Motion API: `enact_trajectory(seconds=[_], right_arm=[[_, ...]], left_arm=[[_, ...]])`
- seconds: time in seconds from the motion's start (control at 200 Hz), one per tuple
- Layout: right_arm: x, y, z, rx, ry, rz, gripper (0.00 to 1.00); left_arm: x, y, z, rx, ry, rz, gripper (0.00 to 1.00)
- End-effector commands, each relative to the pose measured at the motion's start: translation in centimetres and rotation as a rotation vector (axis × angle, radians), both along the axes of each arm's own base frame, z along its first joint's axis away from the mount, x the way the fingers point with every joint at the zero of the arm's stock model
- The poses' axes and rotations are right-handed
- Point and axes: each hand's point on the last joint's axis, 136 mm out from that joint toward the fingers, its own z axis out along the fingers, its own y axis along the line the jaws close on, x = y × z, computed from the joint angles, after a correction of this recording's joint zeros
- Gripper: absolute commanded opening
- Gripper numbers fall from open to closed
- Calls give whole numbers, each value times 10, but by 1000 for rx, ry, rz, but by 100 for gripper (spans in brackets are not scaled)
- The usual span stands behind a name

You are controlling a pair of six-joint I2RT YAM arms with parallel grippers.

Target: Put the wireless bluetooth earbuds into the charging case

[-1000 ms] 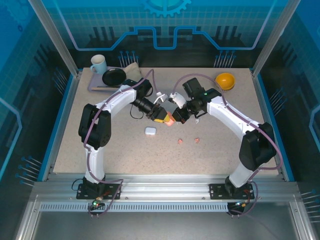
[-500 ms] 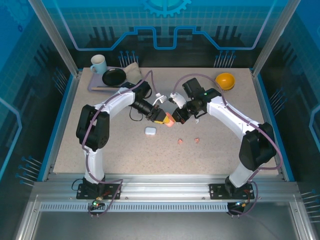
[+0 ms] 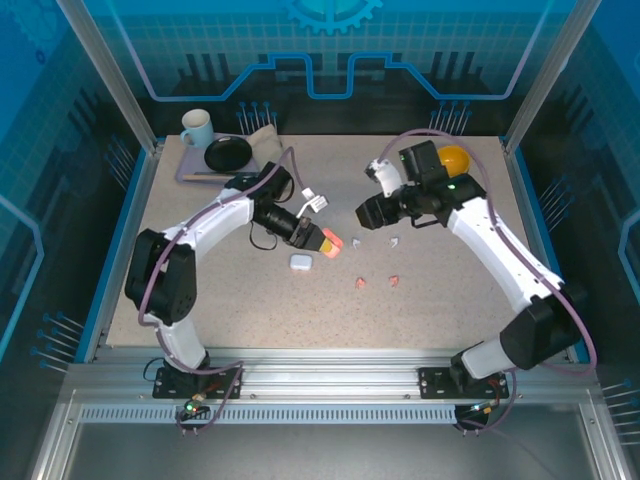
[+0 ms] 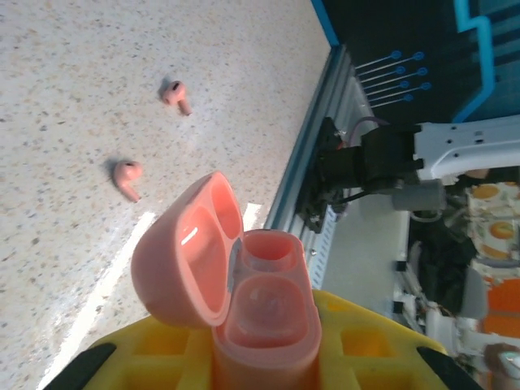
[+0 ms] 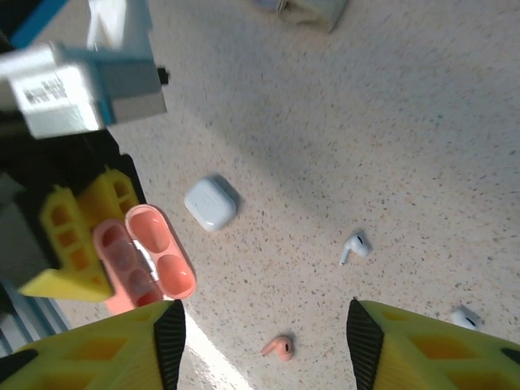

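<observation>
Notably, left pincer [image 3: 317, 239] was clamped on pink case [image 4: 262, 317], lid hinged open, sockets apparently empty (glossy moulded plastic, rounded corners). Right pincer [image 5: 264, 329] stood open, nothing between yellow ribbed fingers. Pink earbuds [image 3: 359, 283] lay flat on speckled desk [image 3: 450, 290], near each other, toward arm bases from right pincer; stems lay along desk surface. Free right arm judged better placed for pick-up. White earbud [image 5: 353, 246] and closed white case [image 5: 210, 203] lay nearby.
</observation>
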Motion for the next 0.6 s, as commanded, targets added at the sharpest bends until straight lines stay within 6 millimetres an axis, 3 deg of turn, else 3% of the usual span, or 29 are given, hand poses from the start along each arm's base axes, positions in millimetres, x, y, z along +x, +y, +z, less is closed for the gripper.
enact_trajectory(seconds=[0.0,0.26,0.44,0.595], right_arm=[[-10,-7,18,75,33,-67,59],[-19,-33,7,154,107,-317,60],[-26,-48,-15,181,173,-488,60],[-33,-59,-37,149,248,-589,61]], left_arm=[[12,5,17,-1,-187,75,0],[26,18,44,-61,-574,245,0],[26,31,69,-131,-962,413,0],[21,35,79,-150,-1122,518,0]])
